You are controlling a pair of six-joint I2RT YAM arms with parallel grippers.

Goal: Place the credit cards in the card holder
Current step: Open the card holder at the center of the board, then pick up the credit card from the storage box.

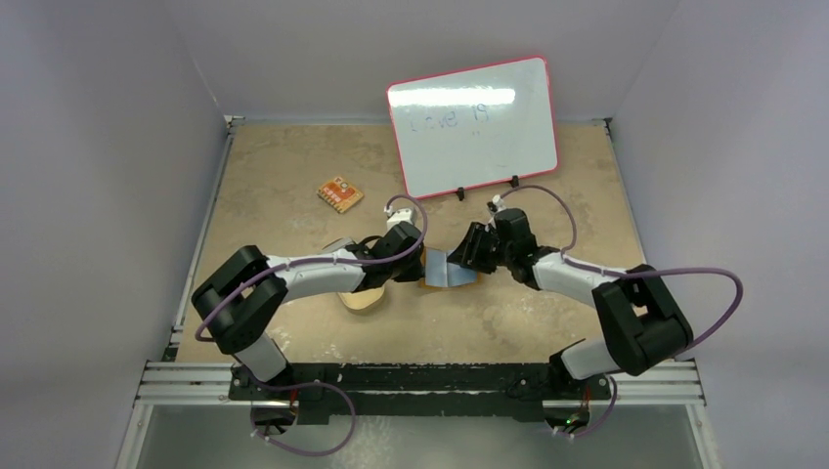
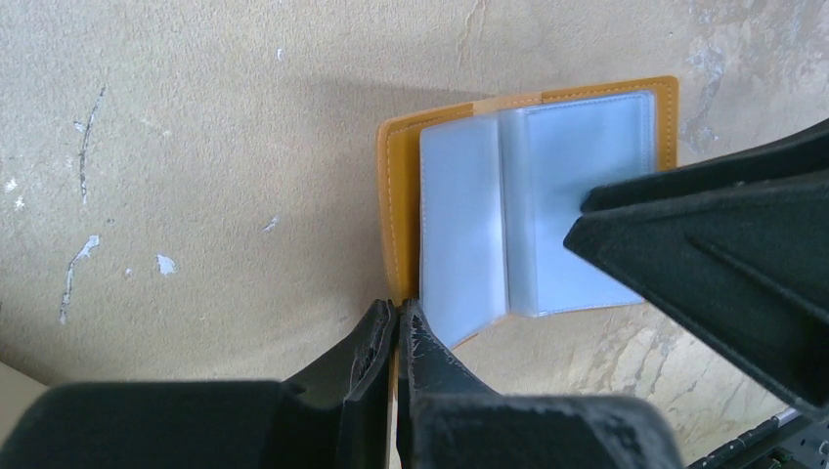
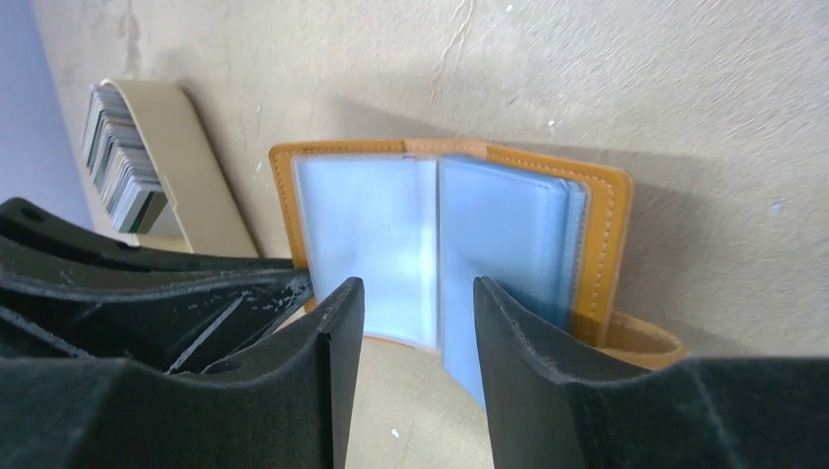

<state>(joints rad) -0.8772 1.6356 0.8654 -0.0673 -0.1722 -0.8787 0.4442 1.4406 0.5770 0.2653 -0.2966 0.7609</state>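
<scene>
Right at centre, my left gripper (image 2: 396, 332) is pinched tight on the orange edge of the open card holder (image 2: 528, 215); my right gripper (image 3: 418, 298) hangs half open above it, empty.

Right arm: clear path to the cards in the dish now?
Probably not. The left gripper, shut on the card holder, and the left arm lie between the right gripper and the dish of credit cards.

Two grippers at one little wallet
The left gripper (image 1: 420, 262) and right gripper (image 1: 458, 258) meet over the open card holder (image 1: 461, 277) on the desk (image 1: 283, 166).
</scene>
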